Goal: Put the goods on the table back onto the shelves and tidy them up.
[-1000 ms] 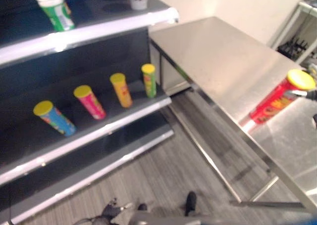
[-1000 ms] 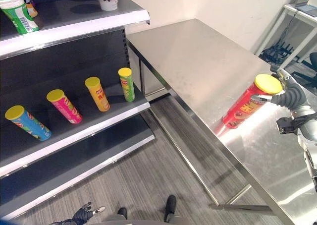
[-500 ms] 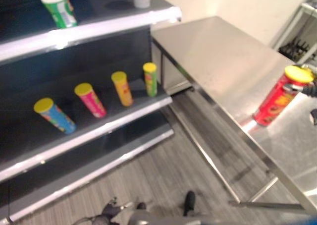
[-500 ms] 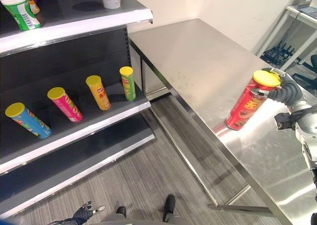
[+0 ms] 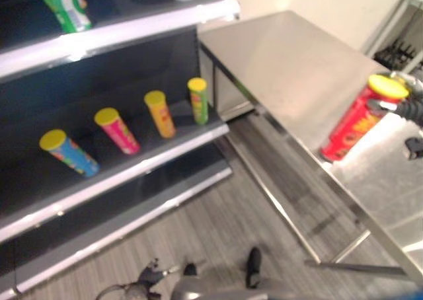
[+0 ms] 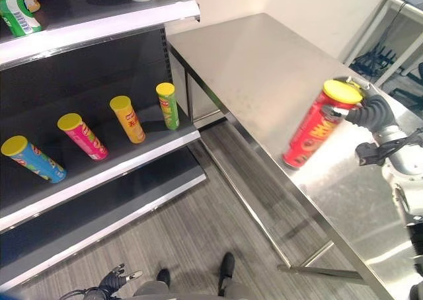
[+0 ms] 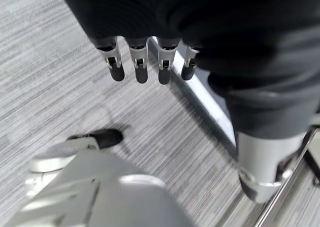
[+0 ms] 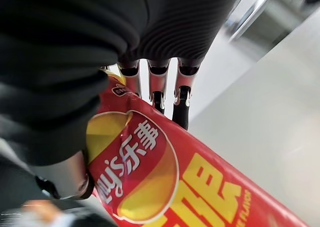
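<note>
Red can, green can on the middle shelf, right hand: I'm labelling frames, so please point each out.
Red can (image 6: pixel 310 133), right eye view, on its printed side.
Green can (image 6: pixel 170 108), right eye view, on its side below the yellow lid.
Right hand (image 6: pixel 371 112), right eye view, on its dark cover.

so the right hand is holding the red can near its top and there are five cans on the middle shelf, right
Not quite: the middle shelf holds four cans, not five, as the right eye view shows. The right hand does hold the red can near its top.
</note>
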Motion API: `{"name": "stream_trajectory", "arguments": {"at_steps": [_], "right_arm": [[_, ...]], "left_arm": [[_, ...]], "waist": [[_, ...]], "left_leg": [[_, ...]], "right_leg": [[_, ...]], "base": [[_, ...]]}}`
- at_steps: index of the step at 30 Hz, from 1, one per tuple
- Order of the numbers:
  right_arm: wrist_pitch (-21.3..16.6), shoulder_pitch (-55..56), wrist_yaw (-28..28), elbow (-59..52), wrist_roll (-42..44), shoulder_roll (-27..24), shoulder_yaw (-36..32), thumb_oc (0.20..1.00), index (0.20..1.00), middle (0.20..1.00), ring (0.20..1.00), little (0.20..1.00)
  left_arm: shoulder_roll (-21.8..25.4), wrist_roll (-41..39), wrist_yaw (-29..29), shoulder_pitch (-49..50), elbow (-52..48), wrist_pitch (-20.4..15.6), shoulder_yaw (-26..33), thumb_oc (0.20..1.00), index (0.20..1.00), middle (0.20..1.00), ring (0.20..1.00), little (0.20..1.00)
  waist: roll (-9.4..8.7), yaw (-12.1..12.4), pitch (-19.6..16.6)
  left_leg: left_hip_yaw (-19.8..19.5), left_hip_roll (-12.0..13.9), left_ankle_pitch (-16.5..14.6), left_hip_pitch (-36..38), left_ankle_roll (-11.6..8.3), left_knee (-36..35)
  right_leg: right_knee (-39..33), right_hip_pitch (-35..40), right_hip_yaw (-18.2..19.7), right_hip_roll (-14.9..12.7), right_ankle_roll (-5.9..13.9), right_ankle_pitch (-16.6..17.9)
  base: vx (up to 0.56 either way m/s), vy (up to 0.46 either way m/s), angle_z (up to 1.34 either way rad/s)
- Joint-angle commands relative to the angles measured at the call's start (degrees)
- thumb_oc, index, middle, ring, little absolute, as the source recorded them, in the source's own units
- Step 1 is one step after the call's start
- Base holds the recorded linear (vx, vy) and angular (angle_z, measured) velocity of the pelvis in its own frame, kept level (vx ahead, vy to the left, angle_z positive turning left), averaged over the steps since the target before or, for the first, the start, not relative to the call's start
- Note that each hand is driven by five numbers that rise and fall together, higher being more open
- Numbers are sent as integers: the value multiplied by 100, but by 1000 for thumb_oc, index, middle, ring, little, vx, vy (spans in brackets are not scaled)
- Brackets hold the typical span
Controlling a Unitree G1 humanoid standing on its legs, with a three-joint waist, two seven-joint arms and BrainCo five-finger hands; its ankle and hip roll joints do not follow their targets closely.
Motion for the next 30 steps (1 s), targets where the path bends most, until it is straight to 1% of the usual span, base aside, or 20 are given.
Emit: {"name": "stream_trajectory", "arguments": {"at_steps": [1, 3, 4, 5, 6, 9, 11, 12, 13, 14, 16, 18, 19, 21, 22, 23, 26, 27, 29, 30], "right_arm": [[-682, -230, -431, -460, 96, 72, -706, 200, 200, 200, 200, 200], [-733, -175, -476, -680, 112, 255, -832, 200, 200, 200, 200, 200], [-747, -154, -432, -875, 76, 342, -927, 200, 200, 200, 200, 200], [-758, -168, -401, -1040, 55, 370, -952, 200, 200, 200, 200, 200], [-760, -142, -407, -1101, 40, 398, -960, 200, 200, 200, 200, 200], [-737, -45, -445, -1256, -83, 468, -1017, 200, 200, 200, 200, 200], [-769, 126, -439, -1445, -80, 531, -1236, 200, 200, 200, 200, 200], [-766, 136, -439, -1453, -80, 533, -1249, 200, 200, 200, 200, 200], [-813, 258, -390, -1535, -8, 518, -1373, 200, 200, 200, 200, 200], [-811, 268, -388, -1541, -6, 519, -1385, 200, 200, 200, 200, 200], [-843, 465, -346, -1591, 18, 566, -1527, 200, 200, 200, 200, 200], [-787, 524, -286, -1612, 45, 634, -1535, 200, 200, 200, 200, 200], [-753, 547, -220, -1694, 43, 644, -1538, 200, 200, 200, 200, 200], [-743, 621, -188, -1696, 79, 740, -1602, 200, 200, 200, 200, 200], [-743, 623, -187, -1697, 79, 740, -1603, 200, 200, 200, 200, 200], [-759, 600, -198, -1668, 91, 786, -1548, 200, 200, 200, 200, 200], [-699, 498, -392, -1592, -414, 844, -1305, 200, 200, 200, 200, 200], [-656, 398, -400, -1576, -540, 805, -1127, 200, 200, 200, 200, 200], [-609, 194, -330, -1623, -556, 732, -770, 200, 200, 200, 200, 200], [-610, 182, -331, -1618, -557, 733, -763, 200, 200, 200, 200, 200]], "left_arm": [[420, -154, 132, -320, -29, -161, 47, 1000, 1000, 1000, 1000, 1000], [421, -257, 84, -270, -172, -169, 55, 1000, 1000, 1000, 1000, 1000], [408, -306, 51, -200, -320, -160, 80, 1000, 1000, 1000, 1000, 1000], [407, -381, 55, -169, -427, -159, 99, 1000, 1000, 1000, 1000, 1000], [385, -454, 37, -120, -515, -149, 120, 1000, 1000, 1000, 1000, 1000], [343, -563, 46, -30, -550, -118, 236, 1000, 1000, 1000, 1000, 1000], [358, -472, 28, 9, -490, -125, 259, 1000, 1000, 1000, 1000, 1000], [360, -472, 28, 5, -490, -125, 254, 1000, 1000, 1000, 1000, 1000], [389, -405, 21, -7, -477, -128, 270, 1000, 1000, 1000, 1000, 1000], [390, -405, 20, -10, -478, -128, 265, 1000, 1000, 1000, 1000, 1000], [426, -310, 29, -80, -465, -141, 286, 1000, 1000, 1000, 1000, 1000], [439, -205, 43, -115, -469, -149, 266, 1000, 1000, 1000, 1000, 1000], [459, -175, 27, -101, -520, -155, 256, 1000, 1000, 1000, 1000, 1000], [499, -78, -23, -73, -560, -158, 243, 1000, 1000, 1000, 1000, 1000], [499, -78, -23, -72, -560, -158, 242, 1000, 1000, 1000, 1000, 1000], [519, -65, -30, -75, -564, -164, 235, 1000, 1000, 1000, 1000, 1000], [638, 33, 22, -174, -520, -141, 243, 1000, 1000, 1000, 1000, 1000], [693, 35, 39, -214, -486, -137, 257, 1000, 1000, 1000, 1000, 1000], [817, 2, 74, -199, -479, -113, 352, 1000, 1000, 1000, 1000, 1000], [818, 3, 74, -202, -479, -113, 358, 1000, 1000, 1000, 1000, 1000]], "waist": [[-271, 340, -159], [-245, 443, -187], [-211, 550, -92], [-187, 588, -11], [-182, 555, 35], [-234, 421, 68], [-297, 344, 16], [-290, 338, 2], [-350, 209, 6], [-345, 200, -10], [-376, 30, -47], [-347, -64, -133], [-316, -117, -189], [-210, -219, -336], [-210, -209, -337], [-174, -243, -350], [-239, -259, -288], [-275, -266, -243], [-328, -137, -82], [-339, -137, -89]], "left_leg": [[-271, 90, -6, -327, -260, 134], [-548, 216, 143, -470, -337, 99], [-862, 326, 373, -693, -478, 95], [-981, 357, 501, -872, -550, 71], [-946, 356, 482, -995, -540, 54], [-219, 446, 397, -1096, -492, 166], [5, 561, 345, -960, -516, 485], [-12, 567, 361, -991, -513, 489], [165, 778, 224, -771, -521, 749], [146, 781, 242, -806, -518, 752], [270, 1050, 79, -519, -549, 978], [110, 1166, 93, -305, -654, 1025], [35, 1162, -12, -172, -696, 901], [345, 1152, -112, 5, -692, 515], [357, 1152, -108, 14, -692, 505], [462, 1086, -189, 42, -656, 321], [558, 742, -317, -10, -481, 183], [627, 674, -335, -76, -443, 249], [796, 500, -379, -306, -278, 478], [802, 491, -366, -326, -273, 479]], "right_leg": [[1115, 498, 892, -86, 460, -1811], [1058, 683, 652, -8, 344, -2098], [1095, 896, 365, 137, 234, -2427], [1172, 929, 200, 205, 189, -2525], [1257, 924, 68, 229, 151, -2596], [1353, 913, -384, 144, 126, -2556], [1296, 813, -663, -46, 169, -2317], [1281, 798, -676, -37, 168, -2293], [1235, 681, -846, -236, 209, -2184], [1220, 664, -861, -229, 207, -2160], [1170, 511, -966, -447, 272, -2014], [1107, 365, -929, -542, 338, -1851], [1034, 294, -880, -562, 399, -1729], [823, 197, -778, -619, 540, -1456], [820, 196, -769, -617, 540, -1453], [711, 125, -768, -678, 629, -1289], [444, -134, -557, -848, 767, -783], [514, -276, -449, -855, 793, -755], [1032, -252, -263, -723, 715, -1081], [1034, -276, -252, -730, 715, -1070]], "base": [[-110, -275, 67], [-135, -347, 89], [-218, -398, 134], [-263, -354, 163], [-241, -173, 200], [-250, -21, 204], [-292, 81, 114], [-350, 134, 105], [-189, 80, 94], [-262, 148, 92], [-188, 206, 83], [-156, 285, 45], [-112, 313, 26], [-95, 317, 14], [-124, 291, 4], [-155, 270, -1], [-235, 326, -18], [-259, 277, -47], [-320, 264, -42], [-259, 168, -41]]}}
